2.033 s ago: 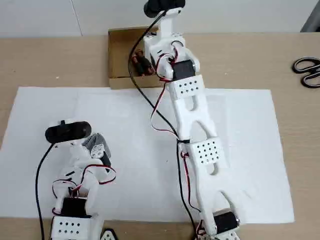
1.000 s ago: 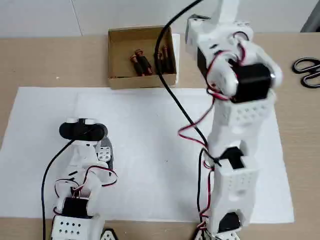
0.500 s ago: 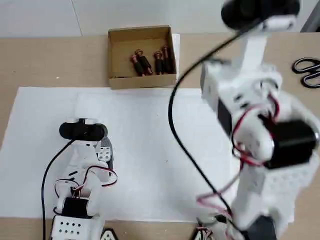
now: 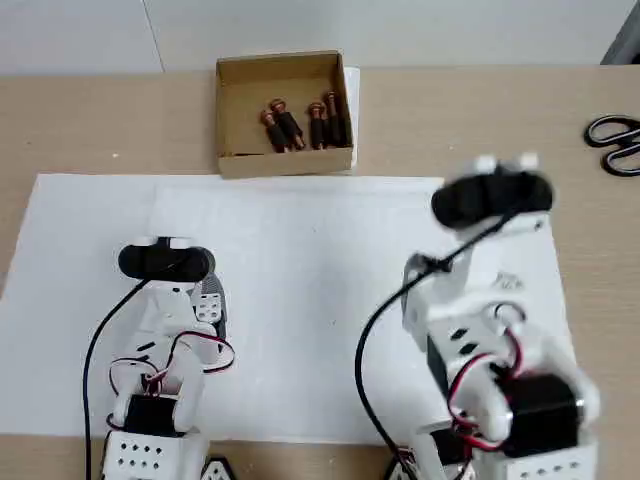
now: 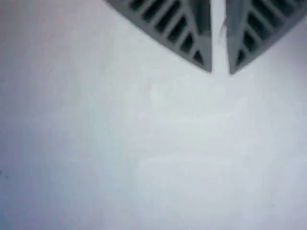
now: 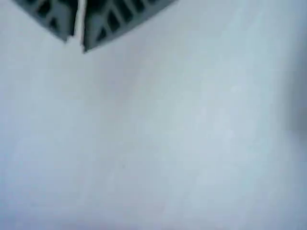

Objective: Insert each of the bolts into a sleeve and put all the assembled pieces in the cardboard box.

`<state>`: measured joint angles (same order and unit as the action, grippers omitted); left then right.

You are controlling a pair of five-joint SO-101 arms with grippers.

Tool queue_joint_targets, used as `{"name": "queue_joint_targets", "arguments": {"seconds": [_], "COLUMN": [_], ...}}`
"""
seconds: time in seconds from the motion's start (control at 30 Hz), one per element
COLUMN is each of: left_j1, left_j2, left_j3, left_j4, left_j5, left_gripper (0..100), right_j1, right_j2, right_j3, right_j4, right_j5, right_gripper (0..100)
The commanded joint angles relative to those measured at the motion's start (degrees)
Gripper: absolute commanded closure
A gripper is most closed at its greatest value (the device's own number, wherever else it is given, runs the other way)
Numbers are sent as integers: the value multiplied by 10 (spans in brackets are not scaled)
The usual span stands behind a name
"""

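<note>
Assembled pieces (image 4: 300, 122) lie in the cardboard box (image 4: 238, 105) at the far edge of the table (image 4: 100, 120); rest your left gripper (image 5: 219, 69) and right gripper (image 6: 76, 45), both closed on nothing, near the paper (image 4: 300, 260).

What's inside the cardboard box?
Bolts with coppery heads, pushed into dark sleeves, lie in two little bunches on the floor of the cardboard box. The box's near wall hides the strip of floor right behind it.
</note>
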<state>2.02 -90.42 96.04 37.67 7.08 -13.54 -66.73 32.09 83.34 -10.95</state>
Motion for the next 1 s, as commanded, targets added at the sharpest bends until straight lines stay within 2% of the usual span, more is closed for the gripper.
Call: {"name": "queue_joint_targets", "arguments": {"seconds": [0.0,0.43,0.67,0.97], "left_j1": [-1,3,1,-1], "left_j2": [-6,-6,-6,-6], "left_j3": [-7,-7,-7,-7], "left_j4": [-6,-5,-5,-5], "left_j5": [0,0,1,9], "left_gripper": [993,993,993,993], "right_j1": [3,2,3,3], "right_j2": [-79,-264,-363,-367], "right_j3": [125,416,542,600], "right_j4": [-46,-175,-184,-182], "right_j5": [-5,-1,74,78], "right_gripper": [996,996,996,996]}}
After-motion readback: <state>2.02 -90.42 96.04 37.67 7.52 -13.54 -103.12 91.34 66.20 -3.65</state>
